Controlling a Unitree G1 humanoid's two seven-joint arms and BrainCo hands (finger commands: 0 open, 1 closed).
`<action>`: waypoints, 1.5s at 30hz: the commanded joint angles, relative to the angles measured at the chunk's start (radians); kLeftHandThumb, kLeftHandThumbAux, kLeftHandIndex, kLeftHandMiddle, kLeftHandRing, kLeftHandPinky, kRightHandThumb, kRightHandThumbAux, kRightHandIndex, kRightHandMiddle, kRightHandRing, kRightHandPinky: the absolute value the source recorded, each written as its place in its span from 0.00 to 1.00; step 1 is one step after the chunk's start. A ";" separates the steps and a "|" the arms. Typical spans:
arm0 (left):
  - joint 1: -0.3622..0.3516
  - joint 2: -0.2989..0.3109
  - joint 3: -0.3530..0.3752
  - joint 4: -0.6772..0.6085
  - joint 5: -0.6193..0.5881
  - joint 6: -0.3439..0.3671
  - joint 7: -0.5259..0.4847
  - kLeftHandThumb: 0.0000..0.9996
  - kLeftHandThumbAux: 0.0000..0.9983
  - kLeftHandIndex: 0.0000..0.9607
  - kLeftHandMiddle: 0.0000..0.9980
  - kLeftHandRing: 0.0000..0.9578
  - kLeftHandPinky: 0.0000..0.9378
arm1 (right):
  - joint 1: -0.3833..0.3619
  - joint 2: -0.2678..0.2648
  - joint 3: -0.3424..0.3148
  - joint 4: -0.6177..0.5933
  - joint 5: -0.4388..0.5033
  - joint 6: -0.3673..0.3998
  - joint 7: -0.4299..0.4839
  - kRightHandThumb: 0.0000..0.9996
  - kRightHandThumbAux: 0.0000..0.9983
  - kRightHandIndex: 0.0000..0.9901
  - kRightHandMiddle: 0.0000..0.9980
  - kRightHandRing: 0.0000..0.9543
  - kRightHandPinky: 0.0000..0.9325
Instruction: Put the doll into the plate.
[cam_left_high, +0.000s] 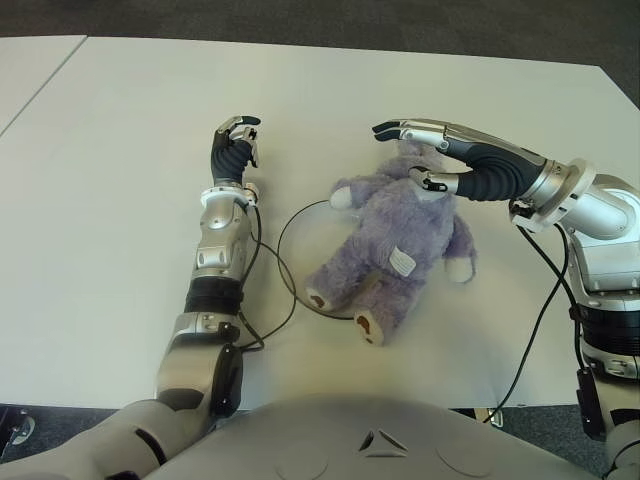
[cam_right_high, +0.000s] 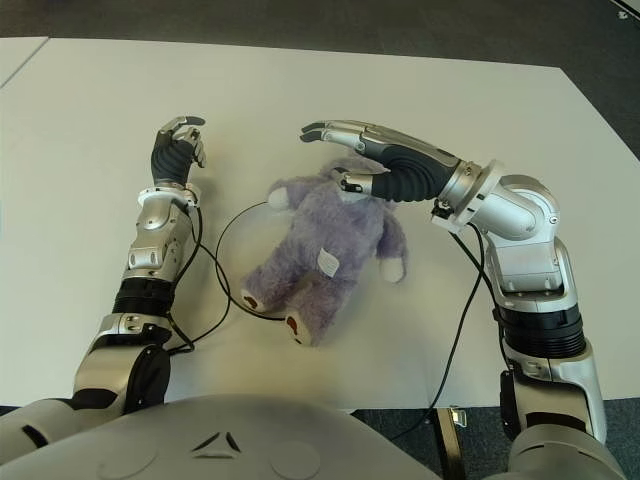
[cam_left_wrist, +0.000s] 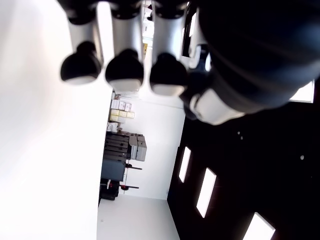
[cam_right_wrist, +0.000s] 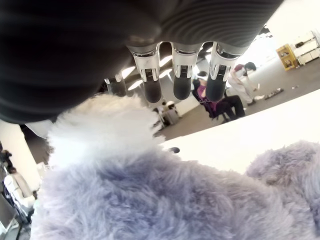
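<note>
The doll (cam_left_high: 395, 245), a purple plush bear with a white tag on its body, lies sprawled on the white table (cam_left_high: 120, 170). Its lower body and legs cover most of the plate (cam_left_high: 297, 225), of which only a thin dark rim arc shows on the doll's left side; its head and upper body reach past the plate's far right edge, and one brown-soled foot pokes over the plate's near edge.

The right hand (cam_left_high: 440, 155) hovers just over the doll's head, palm down. Its fingers (cam_left_high: 400, 130) are stretched out nearly straight and close together, pointing toward the left beyond the head, and the thumb (cam_left_high: 432, 181) is tucked below them beside the fur. In the right wrist view the fingertips (cam_right_wrist: 182, 82) extend past the top of the pale fluffy head (cam_right_wrist: 105, 125) without closing on it, so the hand holds nothing; whether the palm brushes the fur cannot be told.

The left hand (cam_left_high: 236, 143) shows to the left of the plate and a little farther back, well apart from the doll. Its fingers are curled inward around nothing. A black cable (cam_left_high: 268, 300) trails across the table from the left forearm past the plate's near left rim.
</note>
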 joint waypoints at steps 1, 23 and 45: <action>0.018 -0.006 -0.011 -0.008 0.011 0.015 0.010 0.71 0.71 0.46 0.86 0.90 0.88 | -0.010 -0.016 0.007 0.016 -0.039 -0.031 -0.003 0.69 0.23 0.00 0.00 0.00 0.00; 0.025 -0.011 -0.011 -0.020 0.015 0.016 0.014 0.71 0.71 0.46 0.86 0.90 0.88 | -0.020 -0.108 0.002 -0.024 -0.046 -0.011 0.074 0.60 0.19 0.00 0.00 0.00 0.00; 0.033 -0.012 -0.006 -0.030 0.005 0.027 0.010 0.71 0.71 0.46 0.86 0.90 0.88 | -0.052 -0.202 0.037 0.011 0.063 -0.101 0.270 0.54 0.17 0.00 0.00 0.00 0.00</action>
